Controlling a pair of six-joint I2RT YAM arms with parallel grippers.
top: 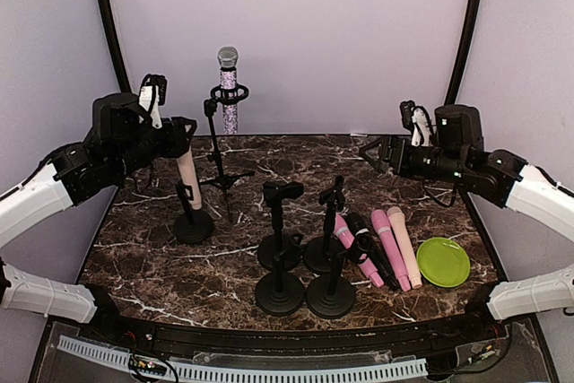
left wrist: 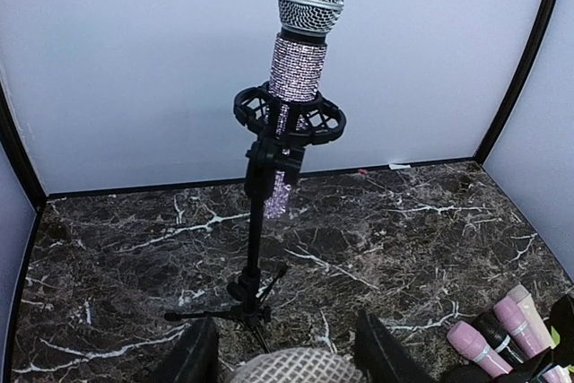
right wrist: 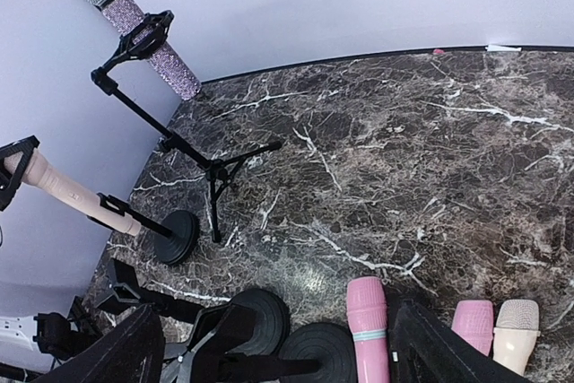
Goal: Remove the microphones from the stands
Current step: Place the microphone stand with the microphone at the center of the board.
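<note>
Counting, we log six stands (top: 280, 293) and six microphones (top: 392, 248); left gripper (top: 185, 138) clasps the beige microphone (top: 189, 178) at left, right gripper (top: 369, 152) released, empty.

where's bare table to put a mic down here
The marble table is bare at the back right, between the tripod stand and the right gripper. Another patch lies front left, left of the round base under the beige microphone. Crowded: the front centre stands, then the laid microphones and green plate.
</note>
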